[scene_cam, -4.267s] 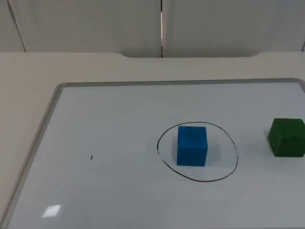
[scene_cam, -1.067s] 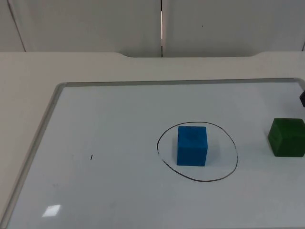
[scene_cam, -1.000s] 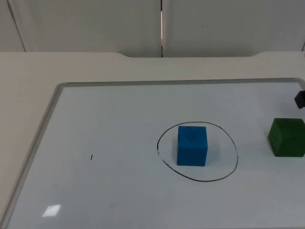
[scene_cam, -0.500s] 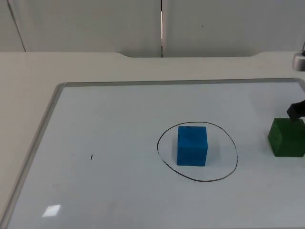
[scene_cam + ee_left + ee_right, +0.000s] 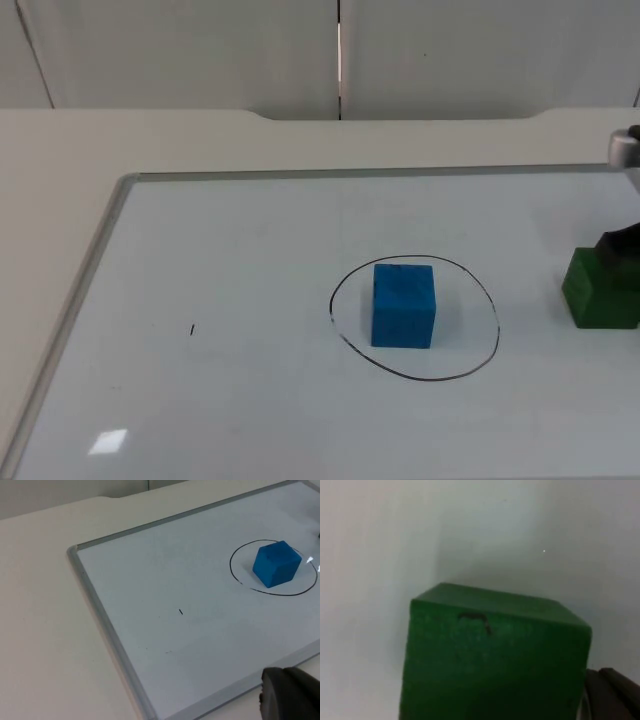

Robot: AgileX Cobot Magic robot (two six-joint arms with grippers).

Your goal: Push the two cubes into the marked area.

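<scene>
One cube of two is done: the blue cube (image 5: pixel 404 305) sits inside the marked area (image 5: pixel 487 300), a hand-drawn black oval on the whiteboard (image 5: pixel 240 280) that lies on the worktop (image 5: pixel 60 160). It stands left of the oval's centre, so there is room to its right.

Green cube (image 5: pixel 601 288) is outstanding. It rests on the whiteboard well to the right of the oval, fully outside the line.

Right claw (image 5: pixel 620 243) is at the far right edge of the top view, right at the green cube's upper back corner; contact cannot be confirmed. Right wrist view looks closely onto the green cube (image 5: pixel 490 660). Whether its fingers are apart or together, cannot tell.

Left claw (image 5: pixel 290 697) waits off the near edge of the whiteboard; finger state cannot be told either.

Judgement: roughly half complete. Remaining: a leftward push of the green cube across the line.
</scene>
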